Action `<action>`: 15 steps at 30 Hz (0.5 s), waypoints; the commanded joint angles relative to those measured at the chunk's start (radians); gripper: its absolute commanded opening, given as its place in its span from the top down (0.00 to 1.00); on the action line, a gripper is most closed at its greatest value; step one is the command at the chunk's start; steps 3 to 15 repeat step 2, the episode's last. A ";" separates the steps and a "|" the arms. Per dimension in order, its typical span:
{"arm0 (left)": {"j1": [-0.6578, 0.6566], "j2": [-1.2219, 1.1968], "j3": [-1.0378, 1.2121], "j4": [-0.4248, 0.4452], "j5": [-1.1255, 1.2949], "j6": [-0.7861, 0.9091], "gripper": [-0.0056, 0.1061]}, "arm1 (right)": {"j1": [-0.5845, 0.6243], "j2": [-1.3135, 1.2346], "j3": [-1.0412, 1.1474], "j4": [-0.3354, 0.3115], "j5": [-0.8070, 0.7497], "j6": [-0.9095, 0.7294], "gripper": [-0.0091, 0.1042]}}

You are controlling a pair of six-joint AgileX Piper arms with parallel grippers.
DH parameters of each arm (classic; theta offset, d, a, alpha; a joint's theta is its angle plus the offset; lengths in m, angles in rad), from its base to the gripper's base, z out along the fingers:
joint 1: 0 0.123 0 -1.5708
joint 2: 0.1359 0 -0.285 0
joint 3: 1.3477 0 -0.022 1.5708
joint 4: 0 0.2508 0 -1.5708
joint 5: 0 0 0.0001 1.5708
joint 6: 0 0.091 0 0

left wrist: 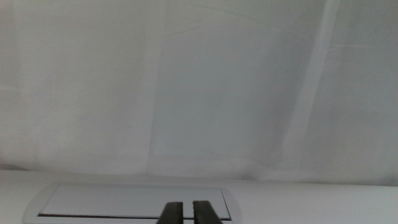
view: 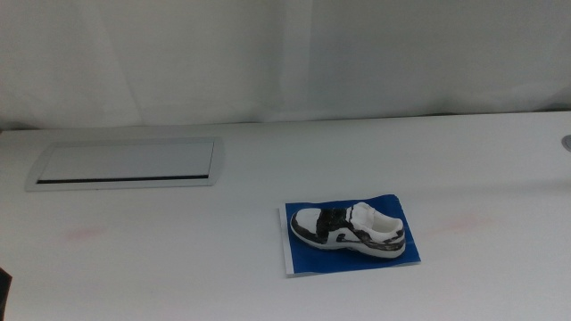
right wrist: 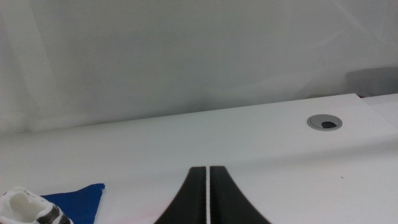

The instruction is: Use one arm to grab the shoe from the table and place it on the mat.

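Note:
The white and black shoe (view: 350, 230) lies on its sole on the blue mat (view: 312, 260), right of the table's middle, toe to the left. No gripper touches it. Both arms are drawn back. Only a dark sliver shows at the middle view's bottom left corner (view: 4, 294). My left gripper (left wrist: 187, 213) is shut and empty, facing the grey panel (left wrist: 134, 202). My right gripper (right wrist: 207, 196) is shut and empty, high over the table. The shoe's heel (right wrist: 22, 208) and a corner of the mat (right wrist: 78, 199) show beside it in the right wrist view.
The inset grey panel (view: 125, 164) lies at the table's back left. A round grey cable hole (right wrist: 324, 122) sits near the table's right edge (view: 566, 141). A white curtain hangs behind the table (view: 285, 178).

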State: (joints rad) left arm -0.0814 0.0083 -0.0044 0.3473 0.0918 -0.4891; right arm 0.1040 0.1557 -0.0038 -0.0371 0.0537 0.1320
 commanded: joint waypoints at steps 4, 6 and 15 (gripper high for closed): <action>0.003 -0.040 0.041 -0.004 -0.013 0.003 0.98 | -0.002 -0.003 0.041 -0.011 -0.008 -0.009 0.94; 0.003 -0.040 0.041 -0.004 -0.013 0.003 0.98 | -0.002 -0.003 0.041 -0.011 -0.008 -0.009 0.94; 0.003 -0.040 0.041 -0.004 -0.013 0.003 0.98 | -0.002 -0.003 0.041 -0.011 -0.008 -0.009 0.94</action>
